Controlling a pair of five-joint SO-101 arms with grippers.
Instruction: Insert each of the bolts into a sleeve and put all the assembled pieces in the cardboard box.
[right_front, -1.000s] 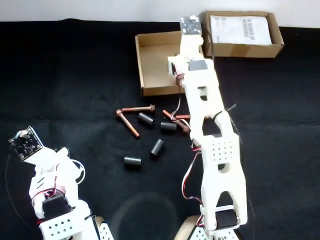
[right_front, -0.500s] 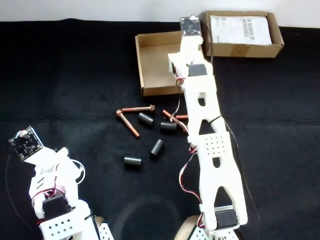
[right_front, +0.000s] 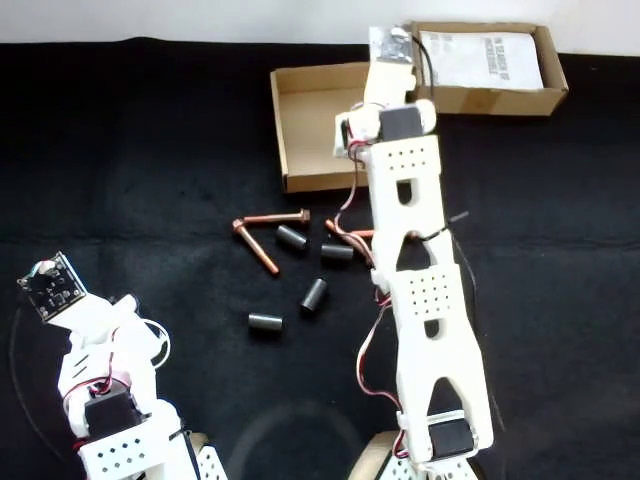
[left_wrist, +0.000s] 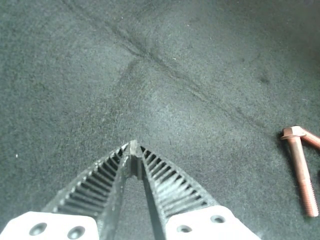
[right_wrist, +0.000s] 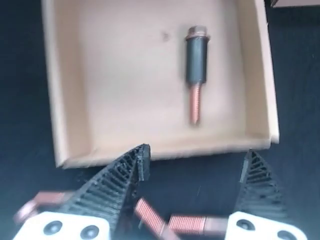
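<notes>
The cardboard box (right_wrist: 65, 100) lies open, and inside it rests one bolt in a dark sleeve (right_wrist: 196, 60). My right gripper (right_wrist: 197, 170) hangs open and holds nothing, just over the box's near wall. Loose copper bolts (right_wrist: 192, 223) lie below it. In the high view the right arm (right_front: 405, 170) stretches over the box (right_front: 290, 120). Copper bolts (right_front: 275, 217) and several dark sleeves (right_front: 314, 295) lie on the black mat. My left gripper (left_wrist: 134, 147) is shut on nothing above the bare mat, with one bolt (left_wrist: 300, 172) off to its side. The left arm (right_front: 95, 330) stays at the front left.
A second cardboard box (right_front: 470, 100) with a printed sheet stands at the back right, beside the first one. Red and black cables (right_front: 352, 215) hang along the right arm above the bolts. Black mat (right_front: 150, 180) covers the table.
The right arm has swung slightly right and lifted its wrist over the box. The left arm has not moved.
</notes>
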